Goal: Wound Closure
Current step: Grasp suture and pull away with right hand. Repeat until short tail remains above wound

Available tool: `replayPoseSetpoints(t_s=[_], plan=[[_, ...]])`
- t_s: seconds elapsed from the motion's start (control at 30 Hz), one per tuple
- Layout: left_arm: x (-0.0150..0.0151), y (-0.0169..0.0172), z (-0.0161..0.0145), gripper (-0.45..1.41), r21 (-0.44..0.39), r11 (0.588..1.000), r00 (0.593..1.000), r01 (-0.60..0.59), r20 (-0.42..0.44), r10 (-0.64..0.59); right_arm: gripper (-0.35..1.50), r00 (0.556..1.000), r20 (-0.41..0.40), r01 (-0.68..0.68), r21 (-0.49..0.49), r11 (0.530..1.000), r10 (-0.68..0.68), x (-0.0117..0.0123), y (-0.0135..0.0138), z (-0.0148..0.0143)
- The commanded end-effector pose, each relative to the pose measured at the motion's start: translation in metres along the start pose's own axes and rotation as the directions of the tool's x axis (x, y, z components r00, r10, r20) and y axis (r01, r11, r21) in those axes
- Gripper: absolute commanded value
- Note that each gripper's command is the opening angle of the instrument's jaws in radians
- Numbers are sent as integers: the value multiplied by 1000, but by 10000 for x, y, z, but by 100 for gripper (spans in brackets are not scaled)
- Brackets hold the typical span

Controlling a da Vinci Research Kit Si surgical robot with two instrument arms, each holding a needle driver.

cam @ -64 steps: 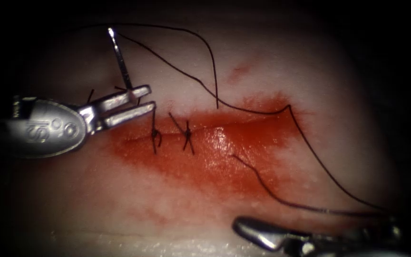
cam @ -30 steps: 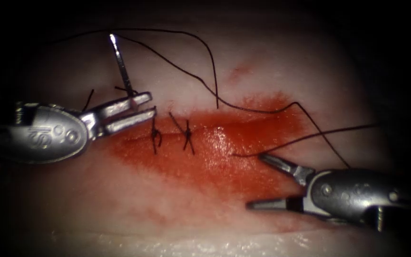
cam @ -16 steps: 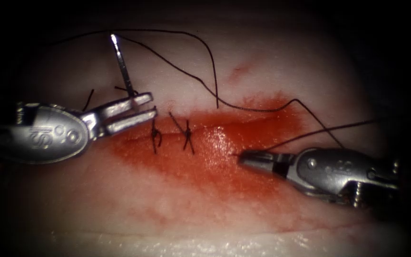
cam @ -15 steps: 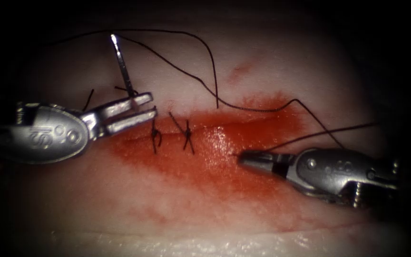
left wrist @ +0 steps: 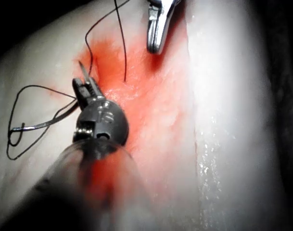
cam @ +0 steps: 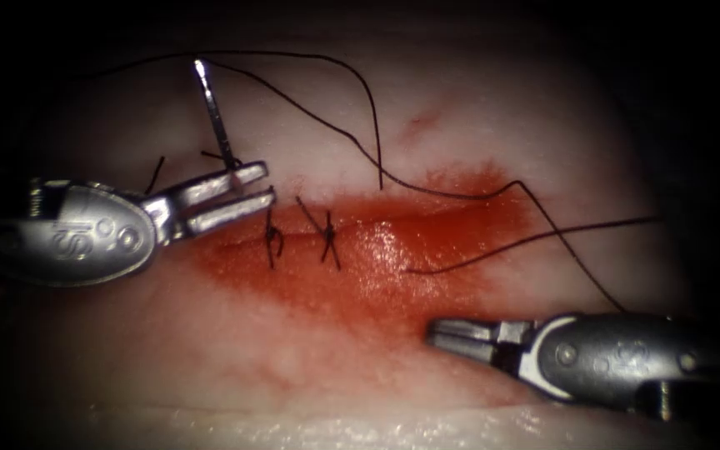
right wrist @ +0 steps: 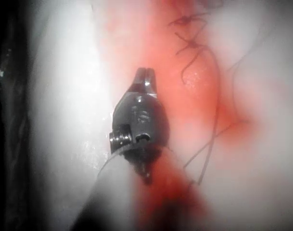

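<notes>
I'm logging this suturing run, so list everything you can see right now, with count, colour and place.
Tissue: one, pale, across the view.
Cut: one, running left to right mid-tissue.
Red fluid: one patch, red, around the cut.
Tied stitches: two, dark, across the cut's left part.
Needle: one, silver, held near one end, out of the tissue.
Thread: one, dark, looping above the cut, free end on the fluid.
Left tool: one, silver, left of the stitches, holding the needle.
Right tool: one, silver, below the cut, holding nothing.

Curved needle (cam: 214, 117) held upright near one end above the cut (cam: 360, 237), out of the tissue (cam: 310, 367), dark thread (cam: 360, 150) looping across wet red fluid (cam: 377, 283), two knotted stitches (cam: 300, 237) left.
</notes>
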Motion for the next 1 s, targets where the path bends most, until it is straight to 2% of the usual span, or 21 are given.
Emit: replayPoseSetpoints(t_s=[0.03,0.07,0.13,0.27,0.37,0.4,0.43,0.47,0.5,0.7,0.87,0.9,0.93,0.97,1.0], plan=[[-2,4,8,-45,-3,1000,1000,-1,3,1,49,1000,8,-22,-6,1000,22,-4,5,12],[-2,4,8,-45,-3,1000,1000,-1,3,1,79,999,5,-40,-11,999,40,-6,10,15],[-2,4,8,-45,-3,1000,1000,-1,3,1,111,997,-20,-77,-31,997,76,-14,23,21],[-3,4,8,-45,-4,1000,1000,-1,3,1,125,996,-31,-89,-51,995,88,-22,31,34],[-3,4,8,-45,-4,1000,1000,-1,3,1,123,994,-37,-104,-63,993,102,-20,34,43],[-3,4,7,-45,-4,1000,1000,-1,2,1,115,994,-37,-106,-62,992,103,-19,35,46],[-3,4,7,-45,-4,1000,1000,-1,2,1,115,994,-37,-106,-62,992,103,-19,35,46],[-3,4,7,-45,-4,1000,1000,-1,2,1,91,993,-34,-111,-56,992,109,-19,37,48],[-3,4,7,-45,-4,1000,1000,-1,2,1,88,994,-31,-110,-54,992,109,-20,38,48],[-3,3,8,-45,-4,1000,1000,-1,2,1,94,995,-25,-103,-38,994,102,-26,37,37],[-5,5,9,-45,-4,1000,1000,2,4,-2,99,995,-26,-95,-14,995,95,-27,18,25],[-5,5,10,-45,-7,1000,1000,1,5,-1,83,996,-12,-91,3,996,91,-28,13,22],[-5,5,10,-45,-7,1000,1000,1,5,-1,83,996,-12,-91,3,996,91,-28,13,22],[-5,5,10,-45,-7,1000,1000,1,5,-1,68,996,3,-87,25,996,87,-30,12,19],[-5,5,10,-45,-7,1000,1000,1,5,-1,68,996,3,-87,25,996,87,-30,12,19]])
